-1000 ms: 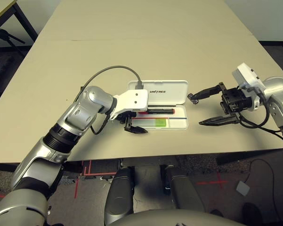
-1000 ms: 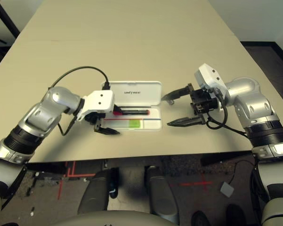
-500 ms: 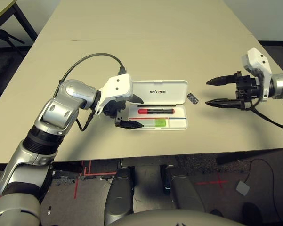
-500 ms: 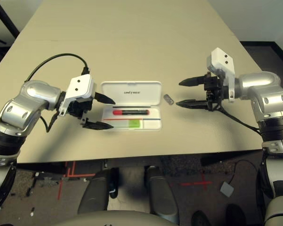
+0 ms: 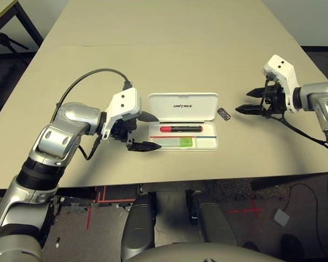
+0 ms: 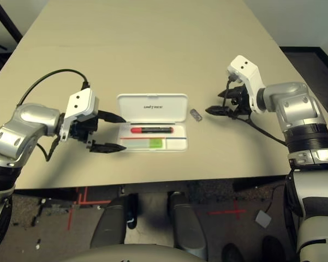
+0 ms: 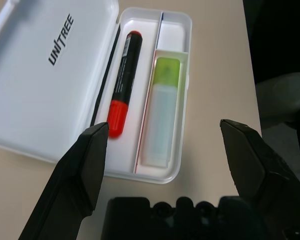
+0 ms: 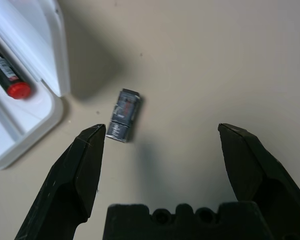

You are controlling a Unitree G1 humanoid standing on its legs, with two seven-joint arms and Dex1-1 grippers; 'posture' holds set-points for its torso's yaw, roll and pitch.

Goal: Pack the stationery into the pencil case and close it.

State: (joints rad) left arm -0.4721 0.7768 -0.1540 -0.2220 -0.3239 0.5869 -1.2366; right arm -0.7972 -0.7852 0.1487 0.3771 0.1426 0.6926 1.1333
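The white pencil case (image 5: 203, 107) lies open in the middle of the table, its "UNITREE" lid (image 7: 35, 95) folded back flat. In its tray lie the red marker (image 5: 180, 129) and the pale stick with the light-green cap (image 7: 162, 110). The small dark clip-like piece (image 5: 224, 114) lies on the table just right of the case. My left gripper (image 5: 147, 131) hovers open at the case's left end, holding nothing. My right gripper (image 5: 244, 101) stands open a little right of the clip (image 8: 123, 115), also with nothing in it.
The beige table (image 5: 164, 49) stretches far behind the case. Its front edge runs close below the tray. A grey cable (image 5: 93, 76) loops up from my left wrist. Dark floor and a table leg (image 5: 11, 22) show at the far left.
My left gripper has drawn back leftward off the tray. My right gripper, whose upper fingertip was at the clip, pulled away to the right and has turned; the clip stays on the table.
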